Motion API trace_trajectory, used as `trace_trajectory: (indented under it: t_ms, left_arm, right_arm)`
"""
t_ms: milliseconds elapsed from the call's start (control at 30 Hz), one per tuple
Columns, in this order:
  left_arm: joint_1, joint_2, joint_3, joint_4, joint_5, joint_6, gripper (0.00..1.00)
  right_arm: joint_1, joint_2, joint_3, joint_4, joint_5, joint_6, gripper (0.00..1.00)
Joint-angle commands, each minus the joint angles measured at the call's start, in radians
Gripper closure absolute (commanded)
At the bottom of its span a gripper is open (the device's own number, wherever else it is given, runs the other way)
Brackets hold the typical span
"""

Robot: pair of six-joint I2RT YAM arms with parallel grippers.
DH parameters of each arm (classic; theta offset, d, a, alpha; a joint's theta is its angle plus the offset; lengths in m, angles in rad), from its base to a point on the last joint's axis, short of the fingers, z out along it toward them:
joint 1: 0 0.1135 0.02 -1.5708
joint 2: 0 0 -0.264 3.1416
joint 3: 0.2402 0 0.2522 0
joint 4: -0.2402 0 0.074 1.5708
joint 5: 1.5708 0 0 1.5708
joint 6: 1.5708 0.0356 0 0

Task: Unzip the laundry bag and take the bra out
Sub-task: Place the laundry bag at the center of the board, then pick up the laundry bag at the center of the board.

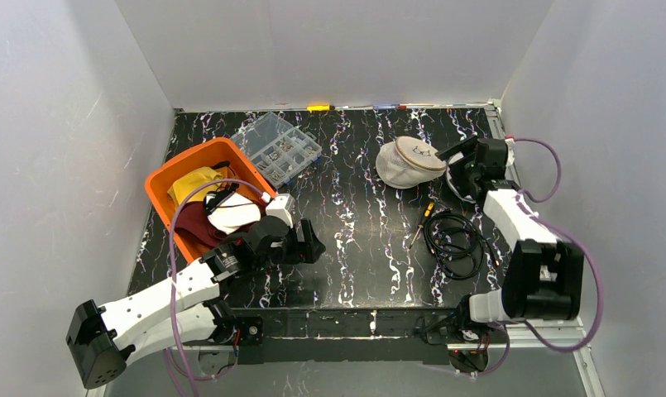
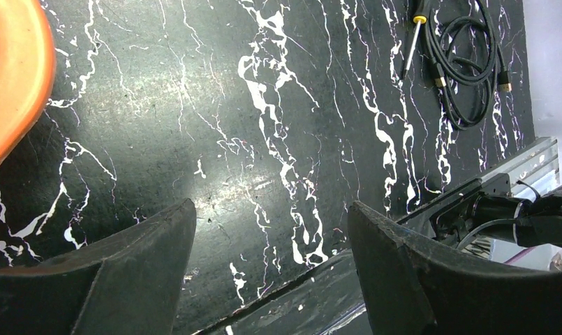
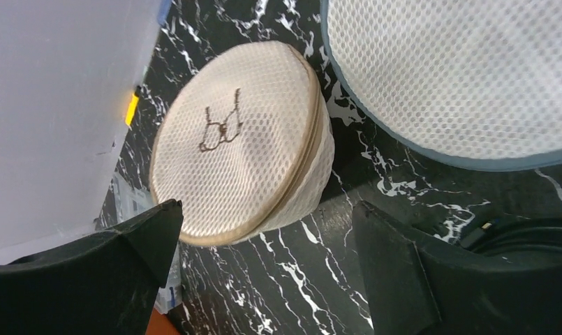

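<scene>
Mesh laundry bag (image 3: 243,139) before right fingers (image 3: 417,279), apart, arm outstretched; left fingers (image 2: 124,279) apart too.

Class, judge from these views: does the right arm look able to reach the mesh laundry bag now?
Probably yes: the open right end effector faces the laundry bag from close by, with nothing between them.
</scene>
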Motion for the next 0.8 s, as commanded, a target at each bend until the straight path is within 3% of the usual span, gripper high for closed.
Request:
trace_trajectory:
  t_ms: [0,133,233,333,433,500,767]
  left_arm:
    - [0.004,-0.014,0.019,-0.03,-0.028,-0.006,0.22]
    - [0.004,-0.016,0.025,-0.047,-0.034,-0.009,0.22]
    - [0.003,-0.021,0.03,-0.059,-0.043,-0.009,0.22]
    - [0.004,-0.031,0.035,-0.077,-0.048,-0.009,0.22]
    - [0.004,-0.045,0.036,-0.085,-0.051,-0.011,0.22]
    - [0.002,-0.053,0.044,-0.098,-0.053,-0.014,0.22]
    - [0.004,-0.143,0.104,-0.181,-0.156,0.01,0.23]
  right_arm:
    - [0.012,0.12,0.076,0.071,-0.067,0.097,0.01]
    - [0.057,0.163,0.094,0.068,-0.042,0.106,0.03]
    - [0.073,0.182,0.095,0.074,-0.041,0.109,0.14]
    - [0.089,0.169,0.085,0.096,-0.041,0.105,0.41]
    - [0.101,0.144,0.084,0.106,-0.052,0.094,0.77]
    - [0.114,0.122,0.095,0.097,-0.057,0.079,0.96]
    - [0.269,-0.034,0.223,0.048,-0.124,-0.125,0.99]
